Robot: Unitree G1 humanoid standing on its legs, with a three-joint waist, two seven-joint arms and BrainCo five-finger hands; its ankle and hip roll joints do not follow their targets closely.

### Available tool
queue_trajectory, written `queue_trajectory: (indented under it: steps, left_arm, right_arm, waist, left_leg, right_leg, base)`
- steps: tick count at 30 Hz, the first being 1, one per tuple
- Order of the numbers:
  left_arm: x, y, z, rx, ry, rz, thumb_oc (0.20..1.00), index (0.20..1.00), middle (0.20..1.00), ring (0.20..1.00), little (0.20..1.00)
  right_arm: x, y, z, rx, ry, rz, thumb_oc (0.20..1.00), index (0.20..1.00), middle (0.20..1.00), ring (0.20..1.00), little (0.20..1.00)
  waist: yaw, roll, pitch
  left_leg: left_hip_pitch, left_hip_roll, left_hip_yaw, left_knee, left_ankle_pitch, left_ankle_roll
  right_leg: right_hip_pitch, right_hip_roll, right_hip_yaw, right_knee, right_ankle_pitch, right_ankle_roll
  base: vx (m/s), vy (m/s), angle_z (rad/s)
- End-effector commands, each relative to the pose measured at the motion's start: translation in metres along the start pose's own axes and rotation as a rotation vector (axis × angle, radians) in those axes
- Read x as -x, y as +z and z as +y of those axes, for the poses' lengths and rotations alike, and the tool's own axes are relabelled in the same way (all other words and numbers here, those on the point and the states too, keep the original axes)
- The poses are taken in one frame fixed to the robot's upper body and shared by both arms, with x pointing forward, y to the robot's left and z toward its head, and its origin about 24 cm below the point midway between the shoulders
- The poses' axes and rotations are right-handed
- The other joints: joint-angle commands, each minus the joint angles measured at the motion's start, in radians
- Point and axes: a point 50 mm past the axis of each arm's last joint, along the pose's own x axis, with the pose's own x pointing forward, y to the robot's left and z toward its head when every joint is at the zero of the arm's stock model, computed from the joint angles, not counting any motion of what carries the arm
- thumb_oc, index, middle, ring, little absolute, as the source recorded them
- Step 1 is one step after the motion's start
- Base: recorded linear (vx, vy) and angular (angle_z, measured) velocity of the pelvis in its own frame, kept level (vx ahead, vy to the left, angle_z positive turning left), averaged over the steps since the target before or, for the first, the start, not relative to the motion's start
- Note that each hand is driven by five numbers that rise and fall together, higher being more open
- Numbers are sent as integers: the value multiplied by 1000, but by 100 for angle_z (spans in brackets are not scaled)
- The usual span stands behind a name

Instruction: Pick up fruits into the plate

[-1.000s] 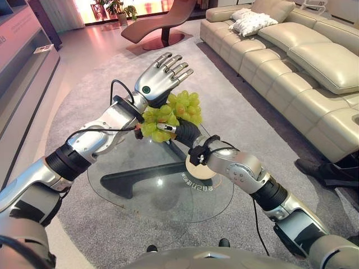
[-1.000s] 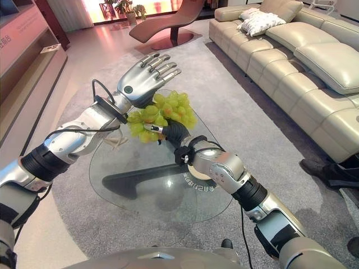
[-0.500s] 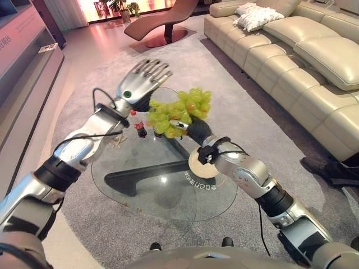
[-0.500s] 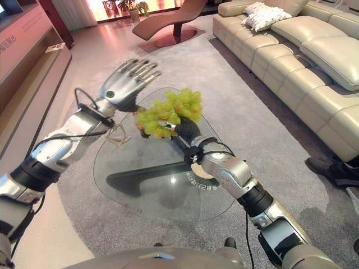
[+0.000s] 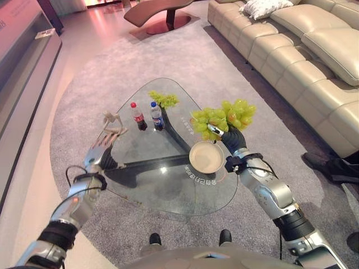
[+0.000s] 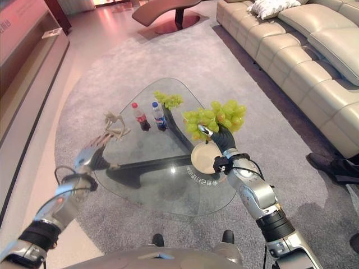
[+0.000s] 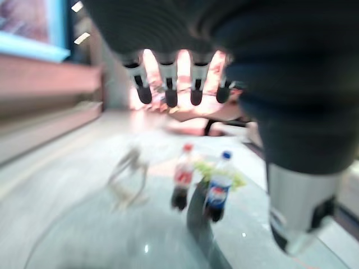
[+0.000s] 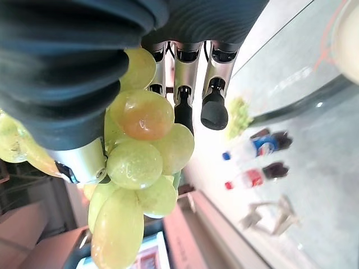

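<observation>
Left hand (image 5: 102,150) has dropped from beside the grapes to the glass table's (image 5: 168,190) left edge; right hand (image 5: 231,136) has carried its bunch of green grapes (image 5: 223,118) rightward.
Left hand's fingers (image 7: 168,89) are straight and spread, holding nothing. Behind them: a small pale figurine (image 5: 111,120), two small bottles (image 5: 148,116), a second grape bunch (image 5: 163,99), visible to the left wrist camera. Right hand's fingers curl round the bunch, held above the cream plate (image 5: 206,157); the right wrist camera shows the grip.
</observation>
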Motion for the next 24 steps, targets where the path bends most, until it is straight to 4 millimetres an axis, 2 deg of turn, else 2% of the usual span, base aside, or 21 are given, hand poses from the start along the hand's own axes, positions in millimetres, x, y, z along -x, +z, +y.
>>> queue_trajectory:
  steps: [1,4,9,15,19,24]
  left_arm:
    - [-13,-7,17,99,158,19,1000,1000,1000,1000,1000]
    - [-5,-18,-10,234,147,127,1000,1000,1000,1000,1000]
    - [-1,-15,-25,325,248,172,1000,1000,1000,1000,1000]
    - [0,-16,-30,303,269,182,1000,1000,1000,1000,1000]
    - [-1,-21,-28,301,290,209,1000,1000,1000,1000,1000]
    - [-4,-22,-28,326,326,239,1000,1000,1000,1000,1000]
  right_arm:
    - [-8,49,0,17,-7,-293,200,200,200,200,200]
    - [-12,41,-10,104,-73,-297,200,200,200,200,200]
    - [-16,34,-24,267,-166,-341,200,200,200,200,200]
    - [-18,22,-46,334,-309,-320,200,200,200,200,200]
    - [-21,23,-61,363,-389,-317,200,200,200,200,200]
    - [-30,29,-70,405,-450,-312,200,200,200,200,200]
  waist:
    - [15,-39,23]
    - [24,-47,70]
    - [47,-60,133]
    - [71,-71,194]
    - [79,-55,250]
    - [84,-29,318]
  left_leg:
    - [-21,-17,-30,26,-92,32]
    - [-64,-23,-44,28,-83,34]
    - [-116,-36,-79,28,-76,36]
    - [-171,-54,-107,37,-74,40]
    - [-219,-73,-123,73,-79,42]
    - [-285,-104,-135,133,-91,45]
  right_leg:
    - [30,-28,-42,57,-100,15]
    - [-11,-23,-43,72,-101,8]
    - [-47,-16,-55,92,-108,-3]
    - [-92,-10,-68,114,-113,-11]
    - [-131,-7,-69,139,-117,-19]
    - [-181,-6,-68,173,-128,-30]
  base:
    - [-158,-21,1]
    - [-199,-23,0]
    - [-132,-47,11]
    - [-97,-57,15]
    - [-91,-9,6]
    - [-90,14,2]
